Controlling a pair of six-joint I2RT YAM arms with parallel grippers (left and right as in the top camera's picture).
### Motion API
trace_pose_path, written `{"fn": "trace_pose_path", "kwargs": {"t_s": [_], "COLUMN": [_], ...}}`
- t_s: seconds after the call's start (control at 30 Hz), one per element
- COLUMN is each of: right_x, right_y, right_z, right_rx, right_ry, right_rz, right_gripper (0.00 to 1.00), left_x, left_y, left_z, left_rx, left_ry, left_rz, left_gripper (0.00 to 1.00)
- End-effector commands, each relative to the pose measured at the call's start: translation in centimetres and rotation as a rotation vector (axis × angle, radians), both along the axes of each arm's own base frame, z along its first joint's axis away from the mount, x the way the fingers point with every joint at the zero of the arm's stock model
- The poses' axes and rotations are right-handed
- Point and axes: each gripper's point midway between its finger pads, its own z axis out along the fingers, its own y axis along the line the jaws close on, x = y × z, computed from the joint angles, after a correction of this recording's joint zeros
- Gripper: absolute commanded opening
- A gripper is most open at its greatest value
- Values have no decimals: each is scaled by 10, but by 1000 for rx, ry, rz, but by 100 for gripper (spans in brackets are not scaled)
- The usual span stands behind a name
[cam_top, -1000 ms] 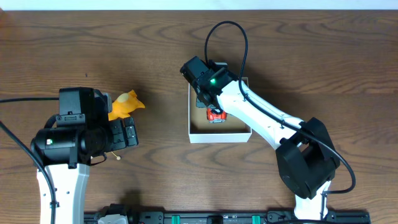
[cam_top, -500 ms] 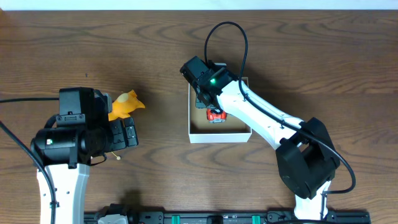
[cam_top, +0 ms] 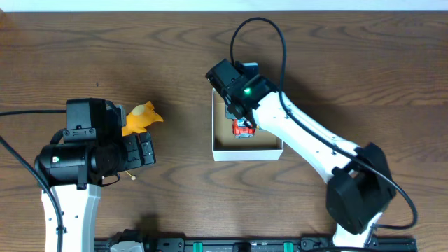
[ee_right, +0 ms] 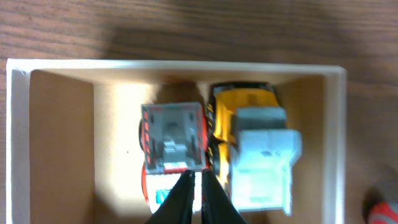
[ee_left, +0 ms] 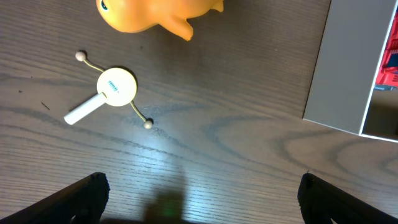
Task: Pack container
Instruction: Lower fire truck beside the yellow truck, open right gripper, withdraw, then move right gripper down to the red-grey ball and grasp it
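- Right gripper (ee_right: 199, 186) hangs over the container (ee_right: 174, 66), its two fingers pinched together to a thin slit, with nothing caught between them.
- That container is a shallow square box with thin white walls and a brown cardboard floor, and it sits on the dark wooden table (cam_top: 336, 56) just right of centre.
- Inside, side by side, are a red-and-grey toy car (ee_right: 173, 144) and a yellow toy truck (ee_right: 252, 155) with a pale blue back.
- Left gripper (ee_left: 202, 185) is spread wide and empty, high over the wood.
- Beyond it, outside the box, lie an orange toy (ee_left: 152, 12) and a small white rattle drum (ee_left: 116, 87).
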Motion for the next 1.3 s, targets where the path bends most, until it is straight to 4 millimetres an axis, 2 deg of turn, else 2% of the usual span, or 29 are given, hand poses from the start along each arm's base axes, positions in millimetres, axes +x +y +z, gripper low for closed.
{"fn": "trace_pose_path", "kwargs": {"t_s": [0.0,0.07,0.1,0.13,0.17,0.2,0.3,0.4,0.43,0.53,0.67,0.77,0.97,1.1,1.27], "right_x": [11,13,12,9,5,0,-20,-45,-52,-68,-74,-79,-88,-94,-93], "right_y": [-20,-42,-52,-65,-78,-90,-124,-152,-158,-176,-189,-192,-184,-196,-215], "right_z": [48,73,83,92,100,105,116,114,112,103,87,67,8,-24,-46], "right_rx": [62,69,73,75,75,75,87,98,101,107,115,126,202,203,203], "right_ry": [-108,-156,-167,-172,-170,-163,-109,-3,30,127,192,240,342,361,346], "right_rz": [-82,-126,-145,-167,-189,-208,-265,-320,-336,-390,-425,-438,-398,-420,-438], "right_gripper": [12,16,26,49,61,68,74,96,99,99,99,99,99,99,99], "left_x": [2,2,2,2,2,2,2,2,1,0,0,0,0,0,0], "left_y": [1,1,1,1,1,1,1,1,1,1,1,1,1,1,1], "left_z": [5,5,5,5,5,5,5,5,5,5,5,5,5,5,5], "left_rx": [-1,-1,-1,-1,-1,-1,-1,-1,-1,-1,-1,-1,-1,-1,-1], "left_ry": [-13,-13,-13,-13,-13,-12,-12,-11,-10,-5,-5,-5,-5,-5,-5], "left_rz": [13,13,13,13,13,13,13,13,13,13,13,13,13,13,13], "left_gripper": [98,98,98,98,98,98,98,98,98,98,98,98,98,98,98]}}
